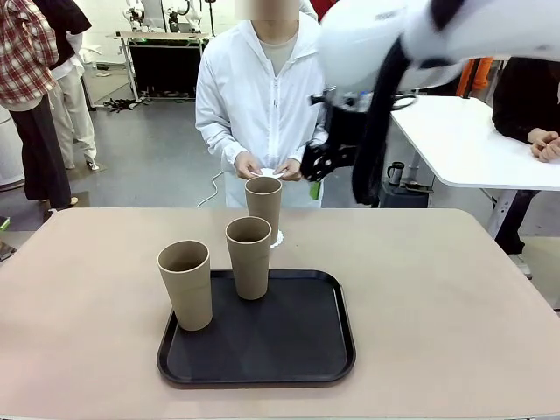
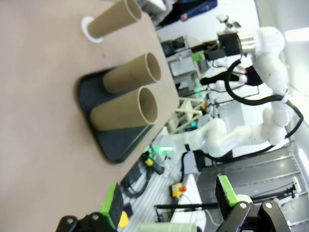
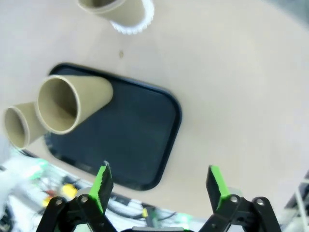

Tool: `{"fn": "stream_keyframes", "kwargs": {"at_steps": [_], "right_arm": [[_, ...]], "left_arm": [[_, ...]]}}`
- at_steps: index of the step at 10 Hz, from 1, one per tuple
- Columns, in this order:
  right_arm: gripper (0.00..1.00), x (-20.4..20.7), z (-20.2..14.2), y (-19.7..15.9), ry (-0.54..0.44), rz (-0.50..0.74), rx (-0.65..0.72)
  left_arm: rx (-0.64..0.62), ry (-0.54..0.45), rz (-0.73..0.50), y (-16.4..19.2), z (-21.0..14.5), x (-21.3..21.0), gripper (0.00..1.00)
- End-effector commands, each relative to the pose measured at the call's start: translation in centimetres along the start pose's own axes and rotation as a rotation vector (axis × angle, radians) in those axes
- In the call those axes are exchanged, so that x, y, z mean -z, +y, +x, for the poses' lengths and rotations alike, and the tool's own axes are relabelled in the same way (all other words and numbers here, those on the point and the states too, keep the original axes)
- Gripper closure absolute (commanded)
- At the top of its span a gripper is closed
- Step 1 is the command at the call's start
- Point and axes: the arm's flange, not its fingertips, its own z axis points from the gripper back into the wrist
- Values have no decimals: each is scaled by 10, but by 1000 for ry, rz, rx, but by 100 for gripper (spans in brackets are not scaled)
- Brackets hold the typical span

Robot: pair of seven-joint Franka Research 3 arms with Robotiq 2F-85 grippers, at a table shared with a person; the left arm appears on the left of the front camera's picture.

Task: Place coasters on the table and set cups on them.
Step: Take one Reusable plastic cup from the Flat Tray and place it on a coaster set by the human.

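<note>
Three tan cups stand in the front view. The far cup (image 1: 263, 206) rests on a white lacy coaster (image 1: 277, 238) on the beige table (image 1: 437, 297), just beyond the tray. The other two cups (image 1: 249, 256) (image 1: 185, 284) stand on the black tray (image 1: 280, 350). The person's hands hold more white coasters (image 1: 271, 172) at the far edge. My right gripper (image 1: 317, 175) (image 3: 159, 186) hangs high over the table, open and empty, looking down on the tray (image 3: 130, 140) and a cup (image 3: 91, 99). My left gripper (image 2: 169, 200) is open and empty, off the table's side, with the cups (image 2: 130, 73) ahead of it.
The person in a white coat (image 1: 262, 96) stands at the far side. A white table (image 1: 472, 140), with a small dark mug (image 1: 395, 172) on a dark stand beside it, is at the back right. Bare tabletop lies left and right of the tray.
</note>
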Motion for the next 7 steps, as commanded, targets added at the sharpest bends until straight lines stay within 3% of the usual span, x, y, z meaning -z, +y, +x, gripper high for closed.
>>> {"fn": "stream_keyframes", "kwargs": {"at_steps": [1, 4, 7], "right_arm": [[0, -24, -38, -93, -88, 251, 184], [0, -36, -69, -191, -174, 567, 210], [0, -31, -93, -273, -212, 814, -12]], "left_arm": [[6, -5, -6, -2, 0, -1, 0], [6, -5, -6, -2, 0, -1, 0], [6, -5, -6, -2, 0, -1, 0]]}}
